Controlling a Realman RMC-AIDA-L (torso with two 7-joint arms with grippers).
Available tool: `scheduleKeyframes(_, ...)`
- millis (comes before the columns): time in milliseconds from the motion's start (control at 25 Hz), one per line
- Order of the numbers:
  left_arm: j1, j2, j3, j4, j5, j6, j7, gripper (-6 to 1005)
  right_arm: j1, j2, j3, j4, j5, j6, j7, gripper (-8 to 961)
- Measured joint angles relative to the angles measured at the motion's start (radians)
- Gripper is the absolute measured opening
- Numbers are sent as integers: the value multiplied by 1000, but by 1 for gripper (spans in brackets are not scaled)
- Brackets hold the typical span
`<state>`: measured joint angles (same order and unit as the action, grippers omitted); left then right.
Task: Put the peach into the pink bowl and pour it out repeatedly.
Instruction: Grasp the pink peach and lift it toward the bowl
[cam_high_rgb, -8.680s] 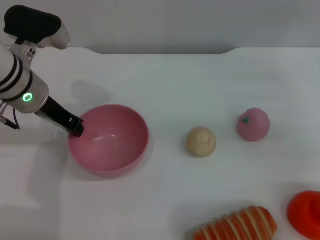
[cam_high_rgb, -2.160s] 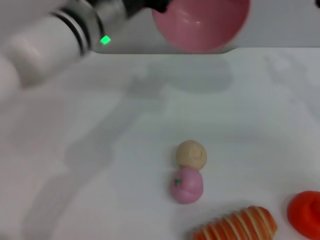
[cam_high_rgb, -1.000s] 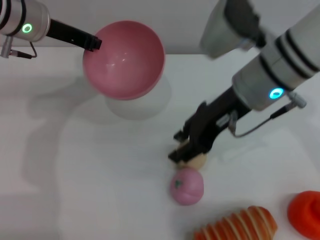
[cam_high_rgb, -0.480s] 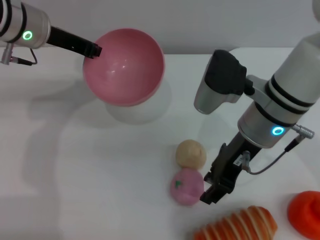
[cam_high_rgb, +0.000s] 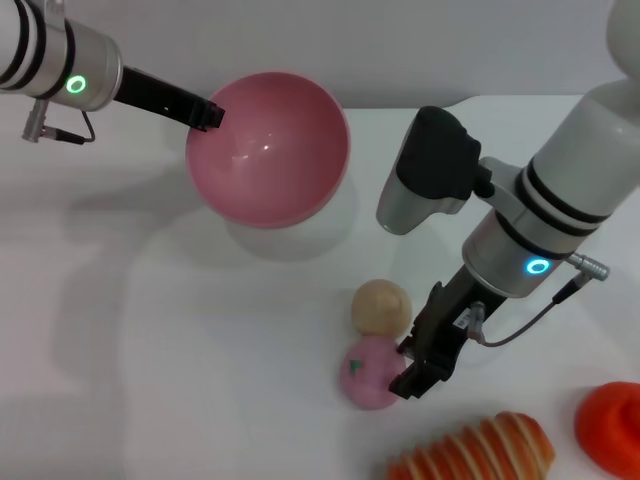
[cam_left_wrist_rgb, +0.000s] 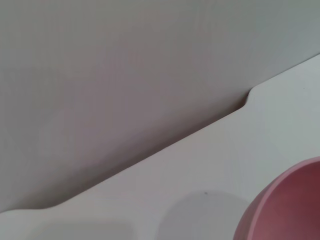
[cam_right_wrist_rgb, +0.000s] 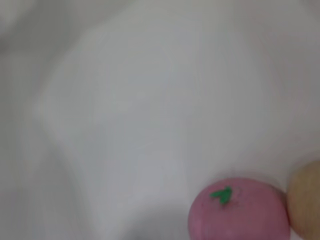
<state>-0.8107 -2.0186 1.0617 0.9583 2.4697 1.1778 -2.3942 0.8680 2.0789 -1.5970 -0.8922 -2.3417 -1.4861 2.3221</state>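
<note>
From the head camera, the left gripper (cam_high_rgb: 208, 113) held the pink bowl (cam_high_rgb: 268, 148) by its rim, pinched on the edge, with the bowl lifted off the white table (cam_high_rgb: 150, 350) and tipped so its empty inside faced forward. The peach (cam_high_rgb: 370, 372) lay on the table near the front, touching the tan ball (cam_high_rgb: 380, 306) just behind it. The right gripper (cam_high_rgb: 418, 362) was low against the peach's right side, its dark fingers (cam_high_rgb: 428, 345) right at the fruit. Whether they were spread around it or already pressing it, I could not tell from this angle. A striped orange bread toy (cam_high_rgb: 470, 452) and a red object (cam_high_rgb: 610, 428) sat at the front right.

The left wrist camera showed only a slice of the pink bowl (cam_left_wrist_rgb: 287, 210), the table edge and the grey wall behind.

The right wrist camera looked down on the peach (cam_right_wrist_rgb: 239, 211) with its green stem mark, and the tan ball (cam_right_wrist_rgb: 304, 205) beside it. No fingers appeared.

The step in hand looked like the pickup of the peach. To do it well, the fingers should straddle the peach alone, centred on its widest part, without catching the ball behind. Since the fruit is round and may roll, the squeeze should come slowly, followed by a straight lift before the carry to the bowl.
</note>
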Motion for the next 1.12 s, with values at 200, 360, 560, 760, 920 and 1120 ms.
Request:
scheduleKeyframes(200,7,-5,0,0,0,1,1,42,6,2,-39,2,25,25,0,510)
scheduleKeyframes(360,11,-8,0,-3,0,0,5,42,10,3,-82,3,52,42,-1,510)
scheduleKeyframes(560,20,-8,0,-1,0,-5,6,43,12,4,-103,3,56,65,0,493)
scheduleKeyframes(760,25,-8,0,1,0,-6,9,42,8,4,-104,-4,56,86,-1,414)
scheduleKeyframes(920,29,-8,0,0,0,-7,9,43,8,4,-105,-5,56,88,-1,351)
scheduleKeyframes(1120,32,-6,0,3,0,-7,9,43,3,4,-110,-20,56,82,-2,181)
